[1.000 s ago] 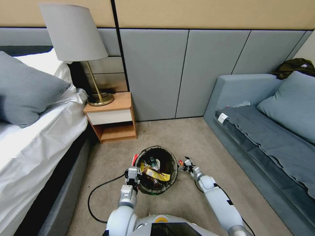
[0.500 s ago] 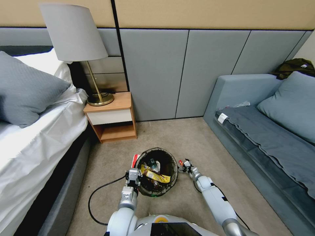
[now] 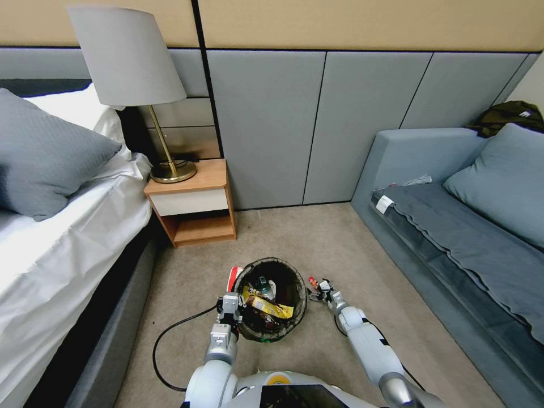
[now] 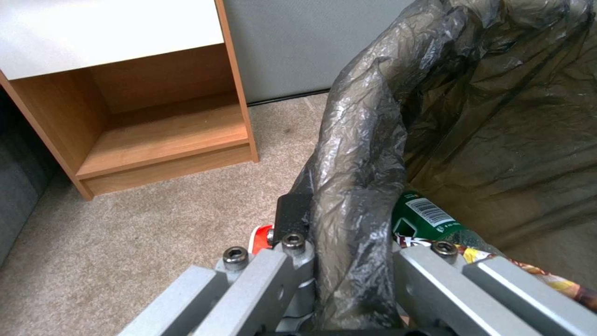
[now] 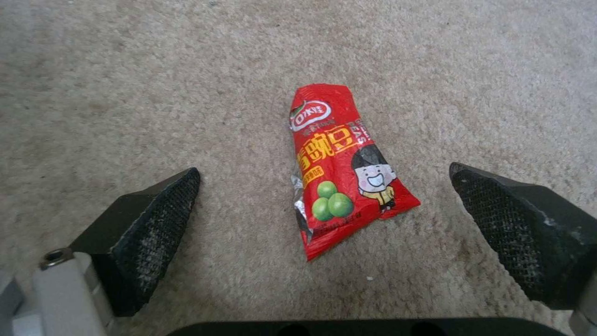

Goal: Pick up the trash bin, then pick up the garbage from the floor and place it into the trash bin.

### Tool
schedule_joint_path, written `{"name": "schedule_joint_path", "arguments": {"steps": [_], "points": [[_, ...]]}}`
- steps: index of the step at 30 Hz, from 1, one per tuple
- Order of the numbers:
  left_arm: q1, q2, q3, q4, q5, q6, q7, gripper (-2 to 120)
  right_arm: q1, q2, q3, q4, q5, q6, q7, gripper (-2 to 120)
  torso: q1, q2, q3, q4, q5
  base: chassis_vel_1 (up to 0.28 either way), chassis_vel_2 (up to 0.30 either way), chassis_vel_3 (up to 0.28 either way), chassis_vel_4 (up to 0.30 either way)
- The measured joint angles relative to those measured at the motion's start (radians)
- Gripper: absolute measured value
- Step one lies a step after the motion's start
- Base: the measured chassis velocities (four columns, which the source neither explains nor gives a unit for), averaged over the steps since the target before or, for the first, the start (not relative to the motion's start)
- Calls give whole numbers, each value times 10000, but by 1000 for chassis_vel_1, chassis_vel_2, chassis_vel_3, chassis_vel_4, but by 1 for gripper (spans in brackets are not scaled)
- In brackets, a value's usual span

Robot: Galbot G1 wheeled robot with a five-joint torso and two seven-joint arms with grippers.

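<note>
Left gripper [image 3: 234, 306] clamped on near-left rim of trash bin [image 3: 292, 289], fingers [image 4: 292, 219] pinched across the bag-covered rim, one outside, one inside. Bin on beige carpet [image 3: 317, 238] just in front of robot, between bed [image 3: 68, 238] and sofa [image 3: 453, 226], nightstand [image 3: 195, 204] beyond it on the left. Black liner [image 4: 361, 154] crumpled over rim. Inside bin: yellow snack wrapper [image 3: 266, 304], green-labelled bottle [image 4: 426, 217] with barcode, other litter too jumbled to tell. Red-and-white piece [image 3: 233, 276] on floor, touching bin's outer left side, just ahead of left gripper. Right gripper [image 3: 322, 290] low over carpet just right of bin, fingers [image 5: 146, 228] spread wide, nothing held. Red snack packet [image 5: 339, 168] flat on carpet, lying between the two open fingers, not touched by either; narrow end pointing away from the gripper, green peas and cartoon face printed on it. Black cable [image 3: 164, 340] looping on floor on the left of the robot's body.
</note>
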Motion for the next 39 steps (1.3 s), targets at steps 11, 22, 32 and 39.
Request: {"name": "schedule_joint_path", "arguments": {"steps": [11,22,32,39], "points": [[93,-4,-2,2,72,-25,-1,1,367,101,7,-514,-23,49,58,100,0,0,-1,0,0,0,0,0,0],[101,-45,83,73,144,-45,-5,1,597,177,34,-875,-84,122,104,100,0,0,-1,0,-1,0,0,0,0],[62,-35,88,113,145,-46,-5,1,395,195,75,-899,-68,251,104,80,-2,1,-3,3,0,0,0,0,0],[62,-20,90,130,127,-48,-5,1,316,203,126,-1047,-65,330,99,62,-3,3,-4,4,1,0,0,0,0]]}}
